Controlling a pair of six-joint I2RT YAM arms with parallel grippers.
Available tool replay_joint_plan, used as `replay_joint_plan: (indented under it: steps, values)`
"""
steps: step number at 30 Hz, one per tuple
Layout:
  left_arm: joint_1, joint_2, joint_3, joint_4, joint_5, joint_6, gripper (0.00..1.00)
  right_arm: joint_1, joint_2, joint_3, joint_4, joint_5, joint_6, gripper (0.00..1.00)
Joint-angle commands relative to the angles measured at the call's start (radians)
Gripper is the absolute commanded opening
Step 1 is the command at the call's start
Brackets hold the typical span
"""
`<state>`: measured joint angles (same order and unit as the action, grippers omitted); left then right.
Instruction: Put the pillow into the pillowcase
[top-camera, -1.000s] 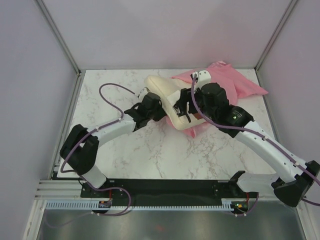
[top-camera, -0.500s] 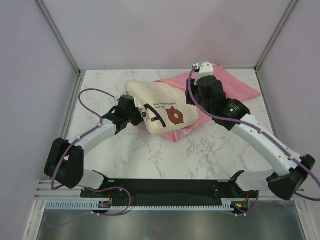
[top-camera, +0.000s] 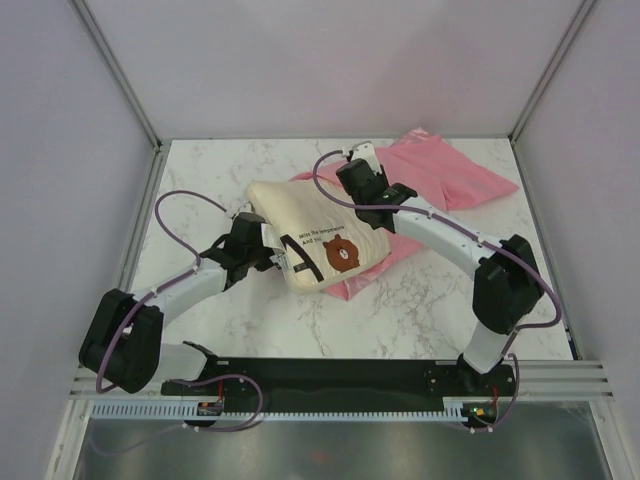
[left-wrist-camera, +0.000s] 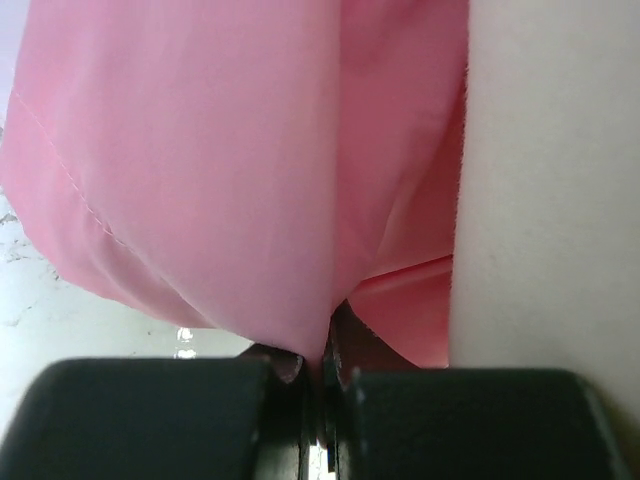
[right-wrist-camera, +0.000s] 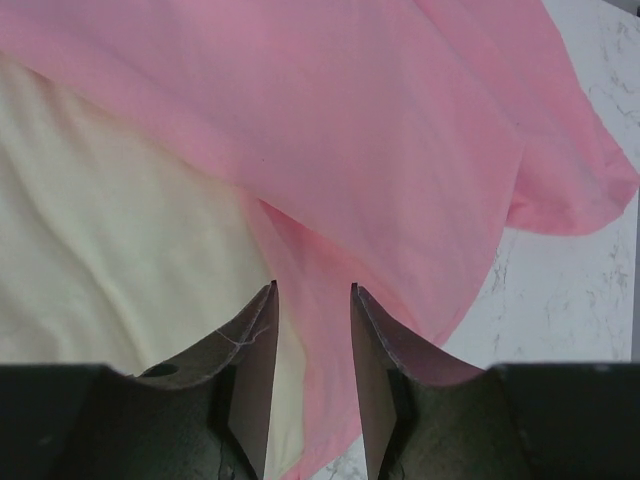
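Left arm (top-camera: 185, 288) low, stretched forward and inward. Left gripper (left-wrist-camera: 320, 352): jaws pressed together, no gap visible. Right arm (top-camera: 450, 230): elbow bent at right side, forearm reaching inward-left. Right gripper (right-wrist-camera: 312, 300): jaws parted, narrow gap.

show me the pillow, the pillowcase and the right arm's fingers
pillow (top-camera: 298, 208): top external view, cream top face above the print
pillowcase (top-camera: 455, 172): top external view, flat pink part at the far right
right arm's fingers (right-wrist-camera: 250, 355): right wrist view, inner face of the left-hand finger
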<state>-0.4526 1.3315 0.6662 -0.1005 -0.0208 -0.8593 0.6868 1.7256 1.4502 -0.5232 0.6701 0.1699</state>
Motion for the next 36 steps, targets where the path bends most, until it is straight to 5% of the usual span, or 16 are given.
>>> replay_joint_plan:
  steps: [1,17,28,31,36]
  values:
    - [0.003,-0.040,0.036,-0.015,-0.019,0.103,0.02,-0.004,0.050,0.056,0.043,0.060,-0.036,0.44]
    - [0.014,-0.098,0.084,-0.103,0.016,0.121,0.02,-0.009,0.239,0.121,0.057,0.204,-0.072,0.58]
    - [0.022,-0.135,0.128,-0.166,0.016,0.132,0.02,-0.041,0.304,0.177,0.057,0.362,-0.073,0.36]
    - [0.022,-0.152,0.159,-0.197,0.041,0.132,0.02,-0.041,0.289,0.191,0.048,0.304,-0.058,0.04]
    - [0.022,-0.166,0.278,-0.309,0.048,0.154,0.02,-0.041,0.131,0.200,0.034,0.119,-0.017,0.00]
